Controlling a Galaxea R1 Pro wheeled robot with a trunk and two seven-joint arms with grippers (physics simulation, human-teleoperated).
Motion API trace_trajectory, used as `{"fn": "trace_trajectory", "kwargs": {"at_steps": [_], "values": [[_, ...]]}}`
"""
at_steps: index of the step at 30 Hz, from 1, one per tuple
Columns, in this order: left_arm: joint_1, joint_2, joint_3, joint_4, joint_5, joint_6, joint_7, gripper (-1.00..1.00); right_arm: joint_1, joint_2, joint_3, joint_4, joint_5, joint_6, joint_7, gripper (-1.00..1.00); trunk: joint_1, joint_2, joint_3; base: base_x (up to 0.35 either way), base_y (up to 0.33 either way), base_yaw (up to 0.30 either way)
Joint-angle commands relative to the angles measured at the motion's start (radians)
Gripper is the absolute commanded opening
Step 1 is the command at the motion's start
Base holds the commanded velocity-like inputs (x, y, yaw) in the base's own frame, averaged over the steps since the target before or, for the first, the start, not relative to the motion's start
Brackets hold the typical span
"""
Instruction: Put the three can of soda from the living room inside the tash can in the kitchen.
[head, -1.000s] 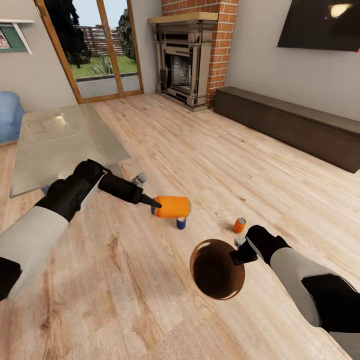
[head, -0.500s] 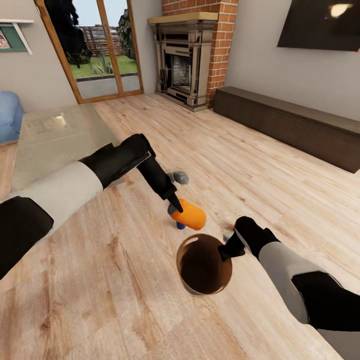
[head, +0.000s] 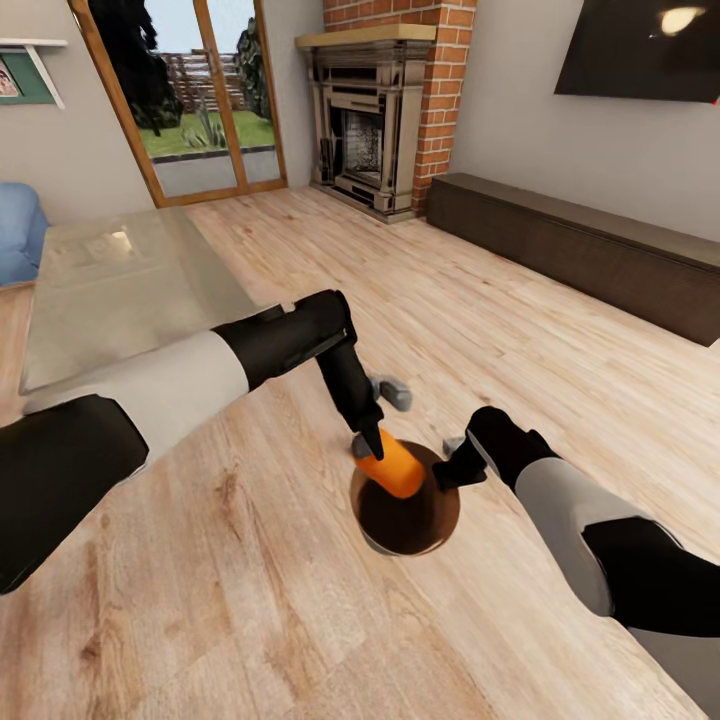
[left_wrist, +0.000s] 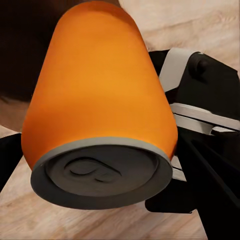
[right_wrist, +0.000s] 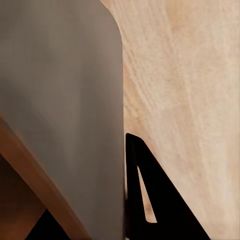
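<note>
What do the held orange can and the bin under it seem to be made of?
Orange can: likely metal, with a smooth matte orange body and a dull grey end with a rolled rim and stamped tab shape. Bin: glossy brown inside and pale grey outside, possibly plastic; the render leaves it open.

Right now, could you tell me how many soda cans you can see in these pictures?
1. The orange can is held in the left gripper over the bin's mouth, which the right gripper holds at its rim. Other cans may be hidden behind the arms and bin.

A glass coffee table stands on the wooden floor beside a brick fireplace.
</note>
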Motion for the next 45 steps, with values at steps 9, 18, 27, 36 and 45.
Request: {"fn": "trace_trajectory", "kwargs": {"at_steps": [9, 18, 27, 36, 45], "values": [[0.018, -0.034, -0.008, 0.005, -0.111, 0.0, 0.0, -1.0, -0.015, 0.028, -0.005, -0.005, -0.027, 0.006, 0.006, -1.0, 0.0, 0.0, 0.0, 0.0, 0.0, 0.0], [0.06, -0.037, -0.007, 0.004, -0.23, 0.0, 0.0, -1.0, -0.023, 0.033, -0.005, -0.004, -0.027, 0.006, 0.006, -1.0, 0.0, 0.0, 0.0, 0.0, 0.0, 0.0], [0.174, -0.054, -0.006, -0.007, -0.362, 0.0, 0.0, -1.0, -0.05, 0.074, -0.006, -0.004, -0.027, 0.006, 0.006, -1.0, 0.0, 0.0, 0.0, 0.0, 0.0, 0.0], [0.182, -0.054, -0.005, -0.011, -0.38, 0.0, 0.0, -1.0, -0.074, 0.115, -0.007, 0.007, -0.028, 0.006, 0.007, -1.0, 0.0, 0.0, 0.0, 0.0, 0.0, 0.0], [0.181, -0.051, -0.003, -0.012, -0.383, 0.0, 0.028, -1.0, -0.074, 0.155, -0.007, 0.046, -0.028, 0.006, 0.008, -1.0, 0.0, 0.0, 0.0, 0.0, 0.0, 0.0]]}}
